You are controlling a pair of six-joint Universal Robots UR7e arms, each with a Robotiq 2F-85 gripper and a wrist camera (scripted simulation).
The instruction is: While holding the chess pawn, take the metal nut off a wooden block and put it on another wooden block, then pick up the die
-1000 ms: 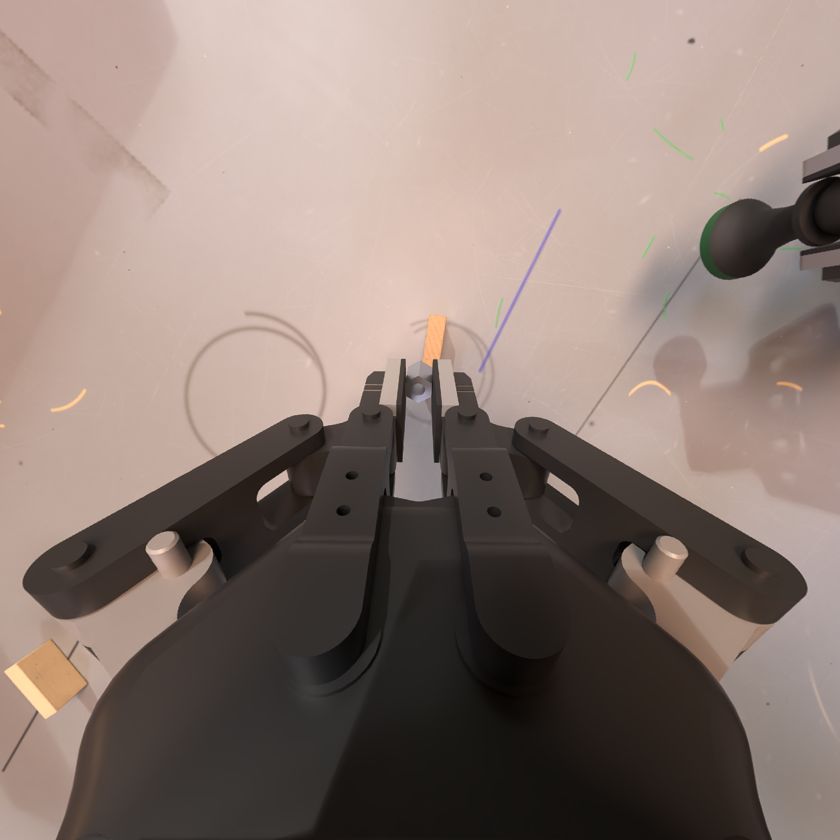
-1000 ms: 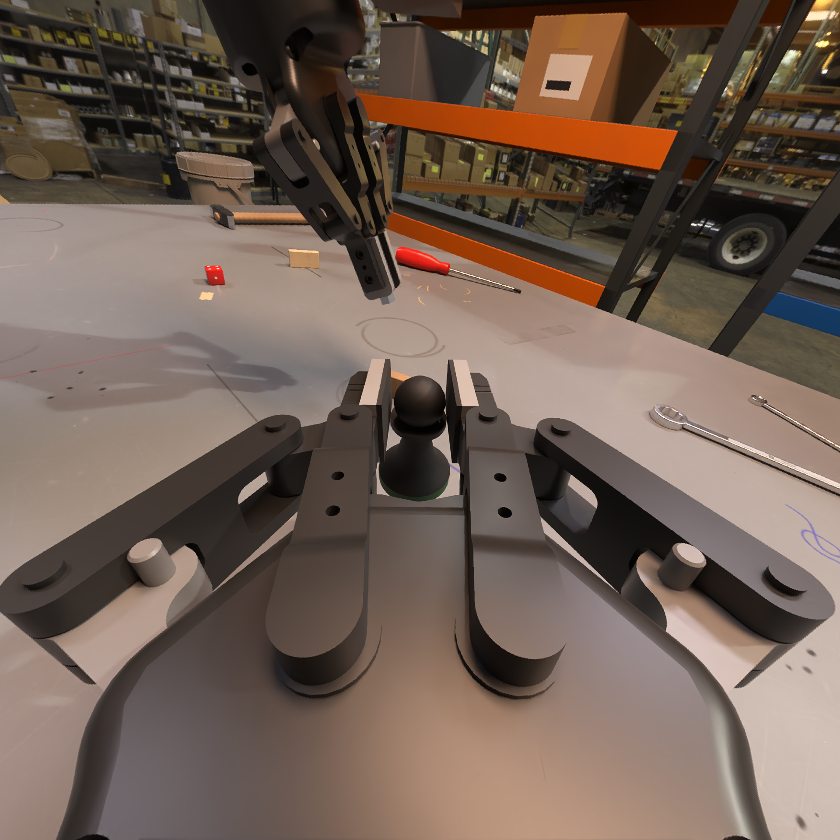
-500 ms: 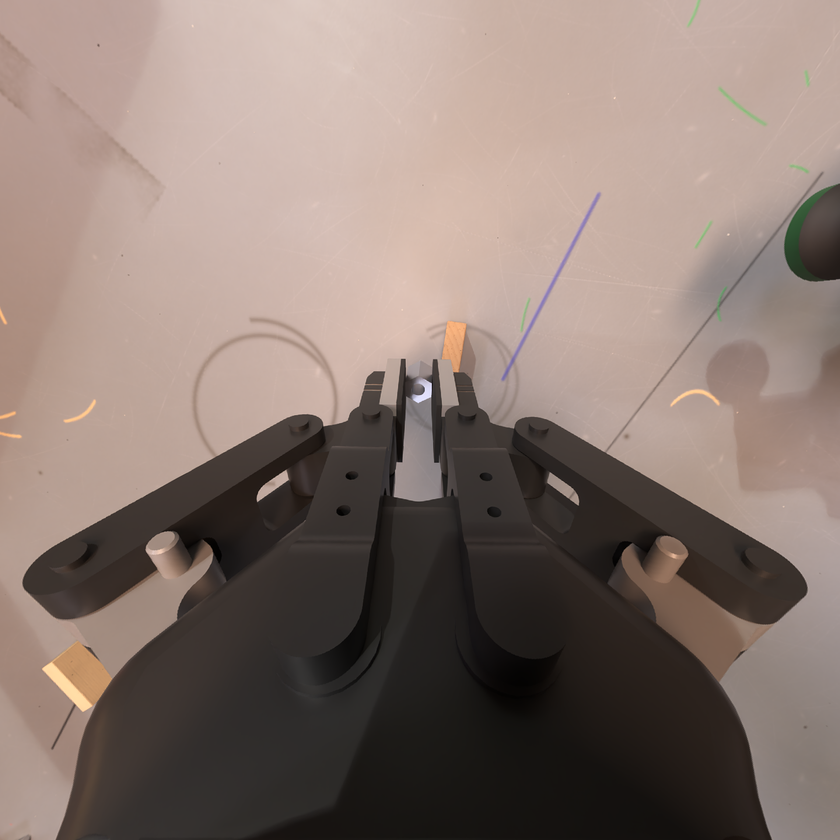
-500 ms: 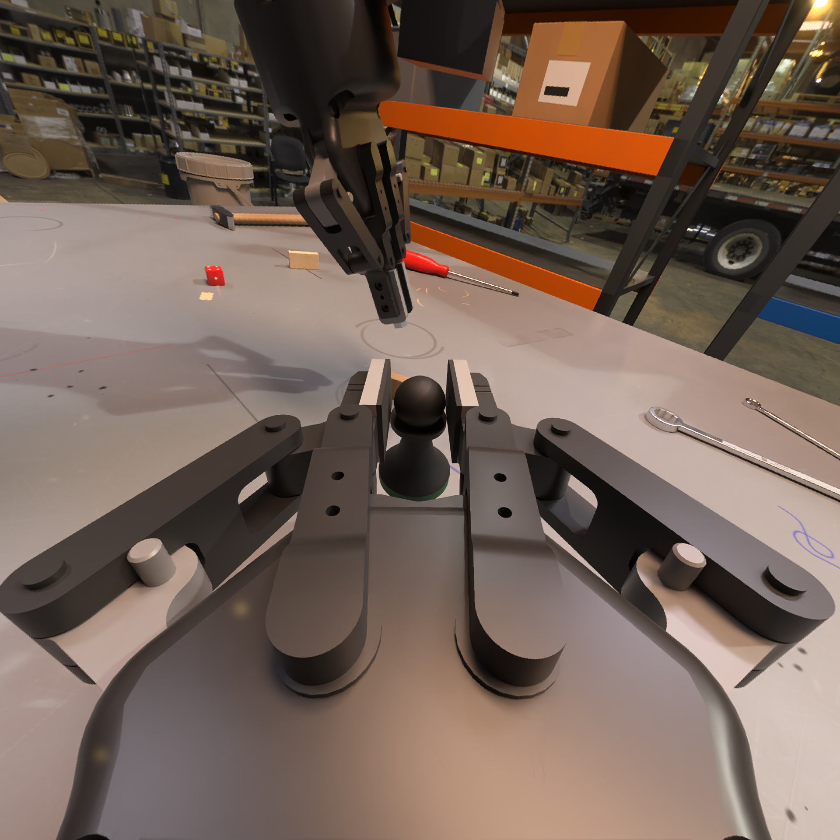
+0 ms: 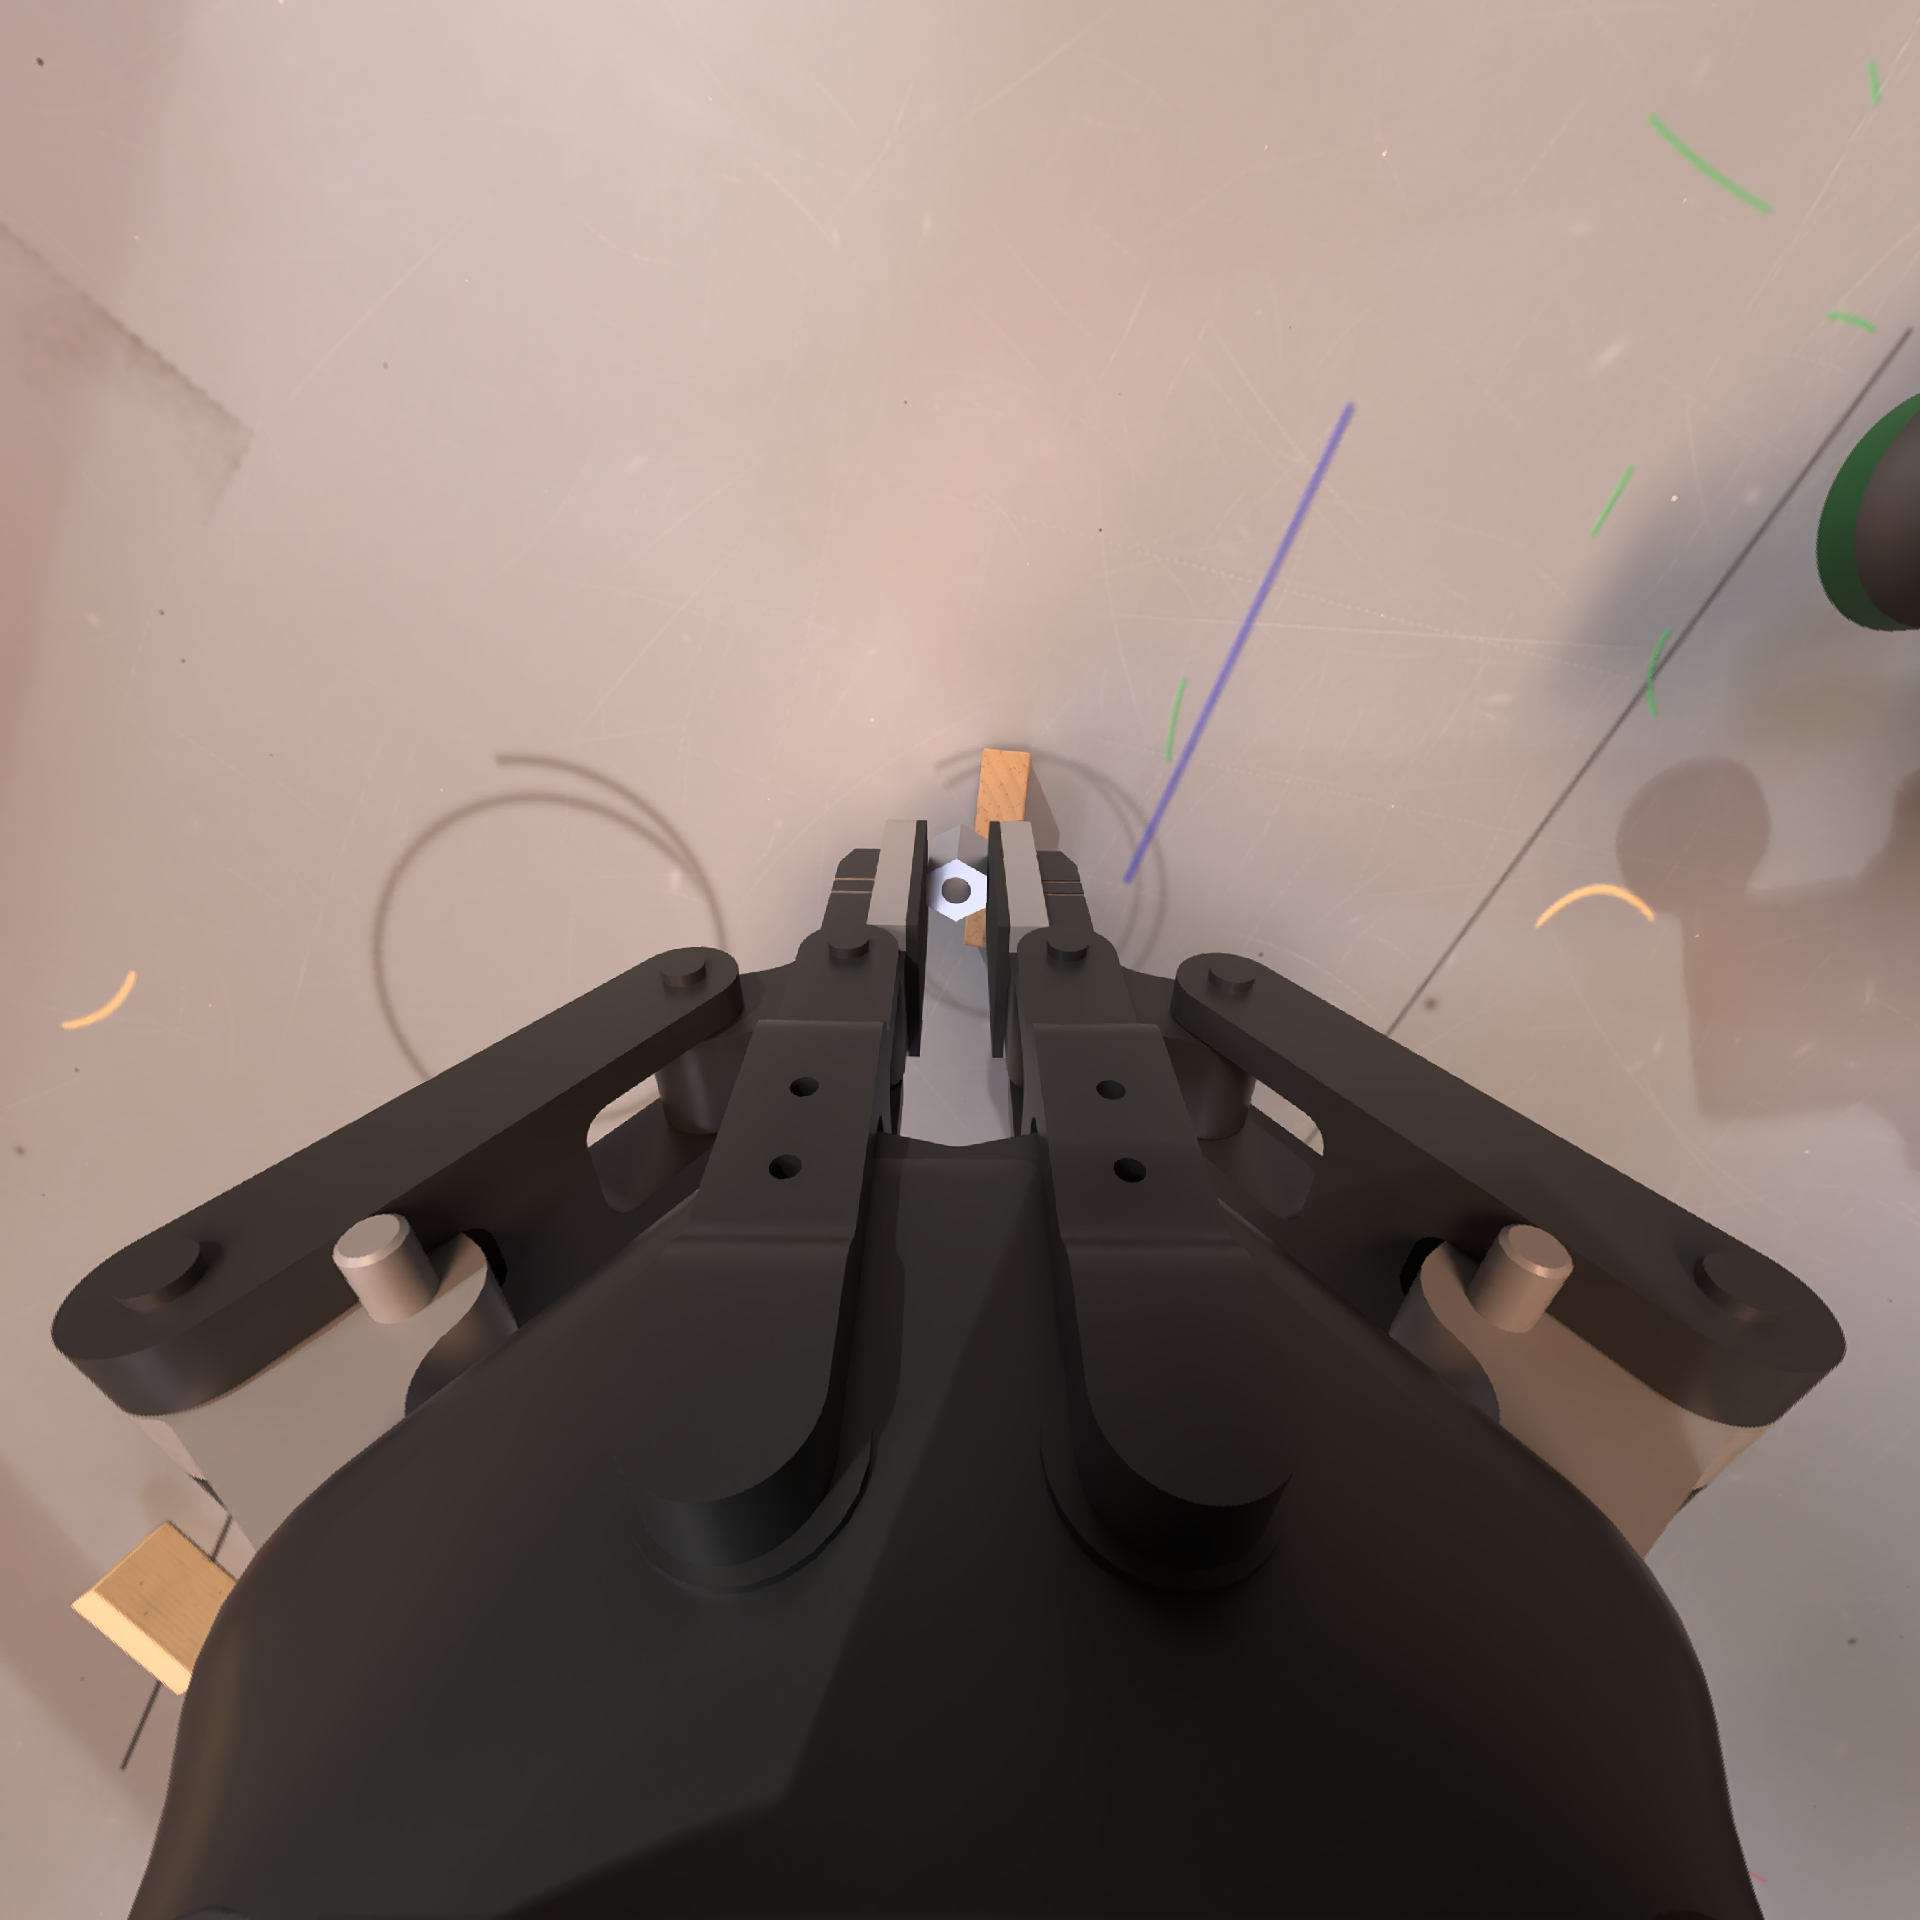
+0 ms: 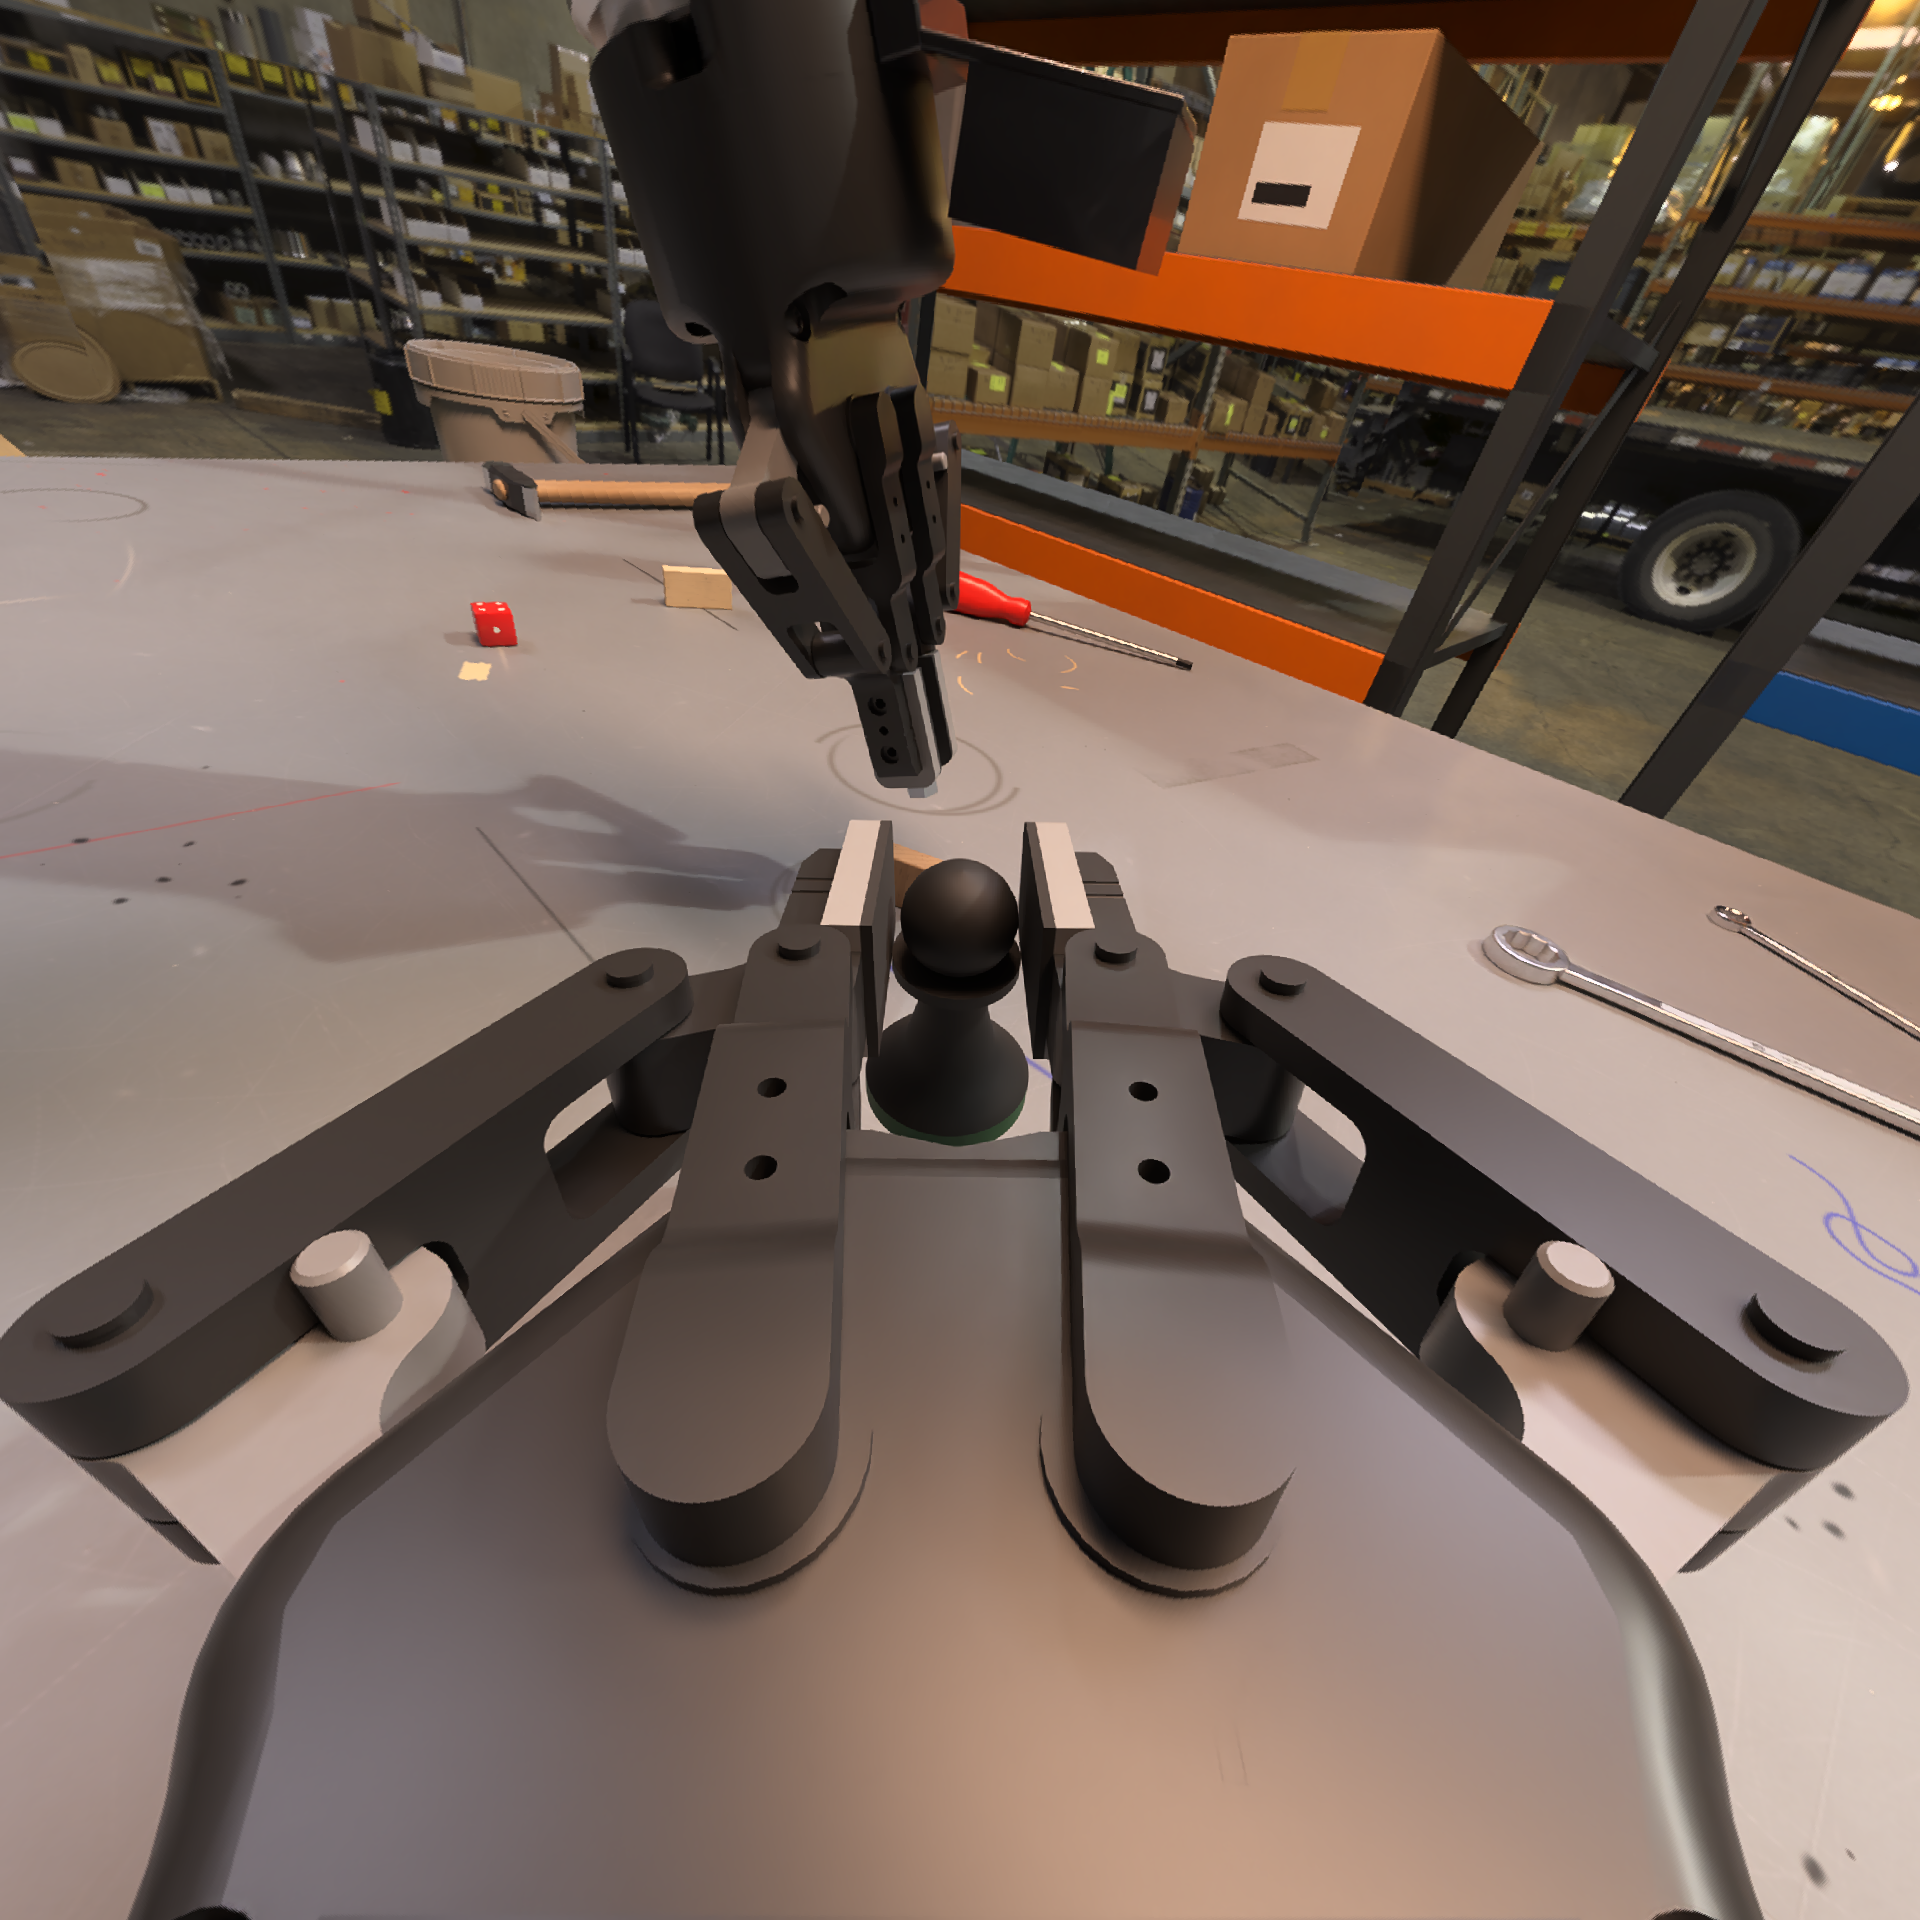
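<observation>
Metal nut between fingers

The left wrist view looks steeply down, close above the scuffed grey table, while the right wrist view looks low and level across it; both share the small upright tan wooden block.

Shiny metal nut, matt wooden block

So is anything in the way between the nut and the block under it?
Nothing visible. The left claw holds the nut above the orange block, with only open air between them.
</observation>
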